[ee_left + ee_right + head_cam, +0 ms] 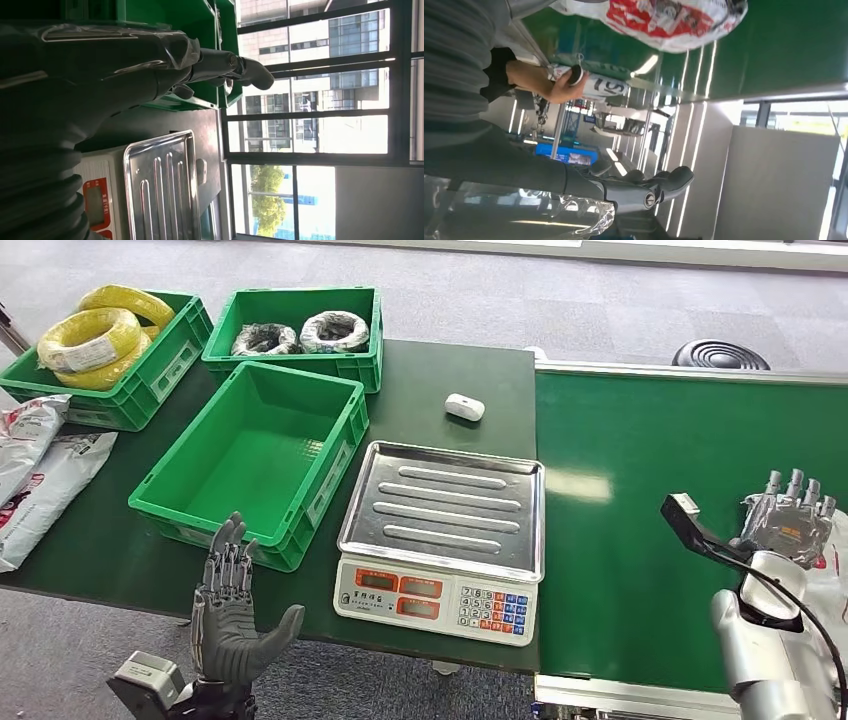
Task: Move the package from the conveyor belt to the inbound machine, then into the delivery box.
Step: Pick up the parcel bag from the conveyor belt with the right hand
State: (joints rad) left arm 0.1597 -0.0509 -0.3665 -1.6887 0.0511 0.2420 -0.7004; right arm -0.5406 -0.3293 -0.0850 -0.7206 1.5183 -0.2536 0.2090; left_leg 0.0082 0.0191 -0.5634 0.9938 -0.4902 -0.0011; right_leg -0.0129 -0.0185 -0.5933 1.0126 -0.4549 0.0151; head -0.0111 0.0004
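Observation:
The package (659, 20), a white bag with red print, lies on the green conveyor belt (650, 490); in the head view a white part of the package (836, 575) shows at the right edge. My right hand (790, 520) hovers over the belt just beside it, fingers (644, 192) stretched out and holding nothing. The inbound machine, a scale with a steel tray (440, 505), stands mid-table. An empty green delivery box (255, 455) sits to its left. My left hand (235, 610) is raised before the table's front edge near that box, fingers spread and empty.
Behind the box stand a green crate of yellow cable coils (95, 340) and another with dark coils (300, 335). A small white device (464, 406) lies behind the scale. White bags (40, 470) lie at the far left. A person's hand (559, 85) holds something beyond the belt.

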